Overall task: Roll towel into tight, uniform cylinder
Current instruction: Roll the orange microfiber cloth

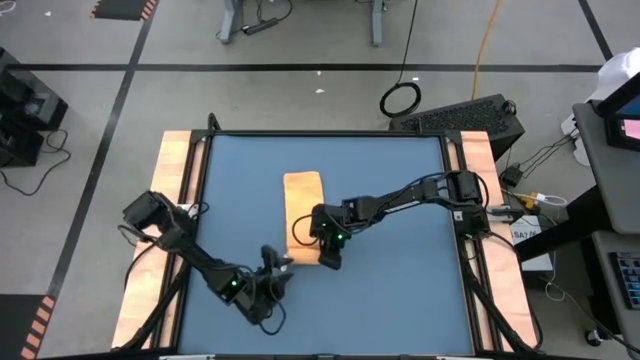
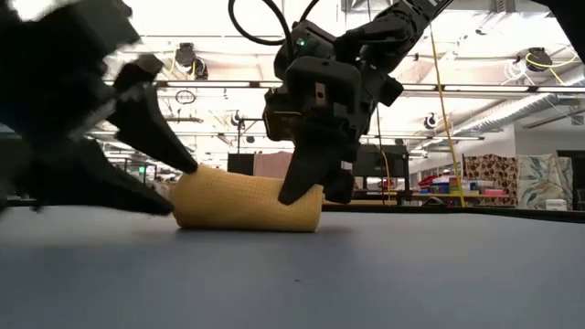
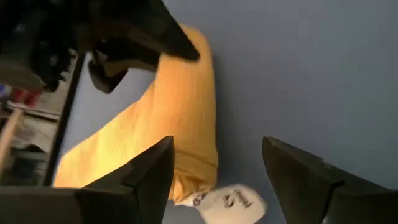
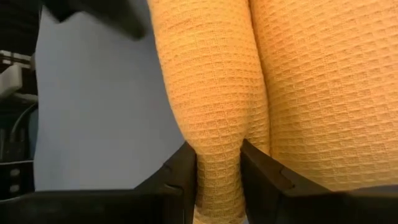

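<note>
Between the right gripper's (image 4: pixel 219 177) fingers sits a pinched fold of the towel (image 1: pixel 303 215), mid-bench (image 1: pixel 400 290) and partly rolled at its near end. Left gripper (image 1: pixel 272 268) hangs just beside that near end, fingers apart, holding nothing. Looks mid-roll; next move probably needs even tucking so it stays tight.
</note>
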